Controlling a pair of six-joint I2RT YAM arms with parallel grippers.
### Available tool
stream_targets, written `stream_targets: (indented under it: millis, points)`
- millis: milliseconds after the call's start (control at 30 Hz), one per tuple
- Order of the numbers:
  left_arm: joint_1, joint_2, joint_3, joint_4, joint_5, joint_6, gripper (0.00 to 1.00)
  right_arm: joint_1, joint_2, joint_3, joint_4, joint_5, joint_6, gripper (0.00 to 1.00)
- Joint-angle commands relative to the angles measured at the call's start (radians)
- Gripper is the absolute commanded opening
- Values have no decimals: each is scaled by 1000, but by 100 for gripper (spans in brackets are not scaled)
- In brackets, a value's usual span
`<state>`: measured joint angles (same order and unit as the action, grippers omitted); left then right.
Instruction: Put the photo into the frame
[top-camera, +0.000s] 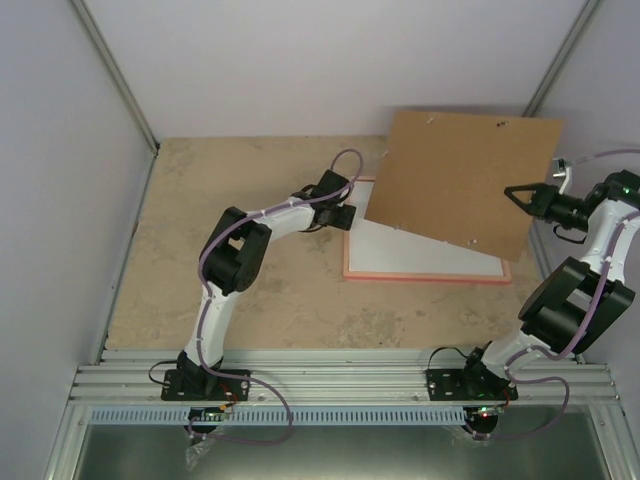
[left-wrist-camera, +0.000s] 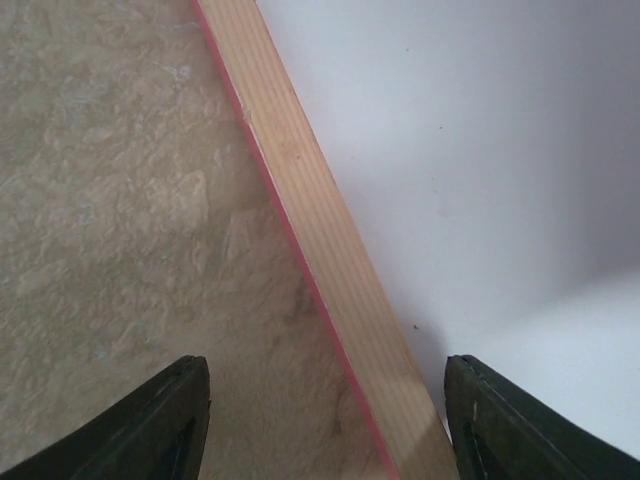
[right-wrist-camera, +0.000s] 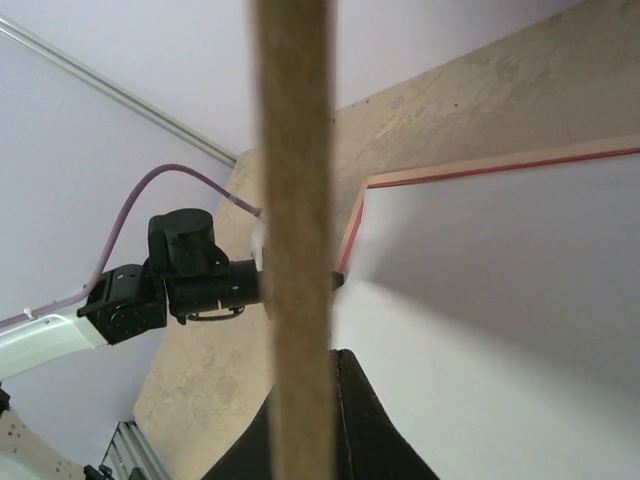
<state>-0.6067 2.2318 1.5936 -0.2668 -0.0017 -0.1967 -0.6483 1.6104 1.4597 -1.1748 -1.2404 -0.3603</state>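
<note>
**Board lifted over pink frame, left gripper spread across its rail**

The frame (top-camera: 430, 278) lies flat on the right half of the table (top-camera: 250, 290). It is a thin rectangle that reads salmon-pink from above. The left wrist view shows its rail (left-wrist-camera: 320, 250) up close: pale wood grain on the upturned face and a bright pink line along the outer edge. A plain white sheet (top-camera: 410, 255) fills the inside right up to the rail. It cannot be told whether this is the photo's blank back.

The far part of the frame is hidden in the top view by a brown board (top-camera: 460, 180). The board is raised and tilted, and its lower edge cuts diagonally across the white sheet. It cannot be told whether the board touches the frame anywhere.

The right gripper (top-camera: 515, 196) is clamped on the board's right edge. In the right wrist view the board (right-wrist-camera: 292, 200) appears edge-on, as a narrow tan strip rising from between the dark fingers. Behind it are the frame's corner (right-wrist-camera: 480, 168) and the left arm (right-wrist-camera: 190, 270).

The left gripper (top-camera: 347, 215) sits over the frame's left rail, near the board's lower corner. Its jaws are spread wide and hold nothing. In its own view one dark finger (left-wrist-camera: 170, 420) is over the bare table and the other is over the white sheet, with the rail running between them.
</note>
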Motion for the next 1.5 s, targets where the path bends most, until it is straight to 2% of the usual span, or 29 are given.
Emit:
stream_targets:
  millis: [0,200,367,600,700,900,1000,1033,1167,1233,1333,1467]
  points:
    - [39,-28,-50,-45,-69,-4,66,3,-23,14,37,-78,42,0]
    - [123,-110,-162,-54,-20,20,65,34,-29,-12,47,-89,46,1]
    - [186,-195,-284,-56,28,135,63,99,-41,-61,77,-72,67,1]
    - [344,-312,-430,-71,69,269,61,208,-99,-203,204,-105,161,1]
    - [384,-389,-462,-73,135,299,68,265,-114,-241,300,-142,239,1]
    - [439,-624,-466,-45,303,266,90,366,-104,-274,458,-244,357,0]
    - [450,-695,-434,-71,445,230,94,424,-88,-274,472,-303,357,1]
    - [457,-715,-418,-83,549,224,94,437,-81,-274,477,-325,370,0]
    - [467,-739,-414,-126,875,159,92,474,-68,-275,511,-386,405,1]
    - [467,-751,-460,-77,1001,72,88,491,-63,-270,514,-419,403,1]
    - [467,-780,-537,44,1099,-83,81,509,-62,-273,510,-449,393,1]
    - [467,-832,-597,136,1119,-175,63,509,-57,-319,549,-437,423,1]
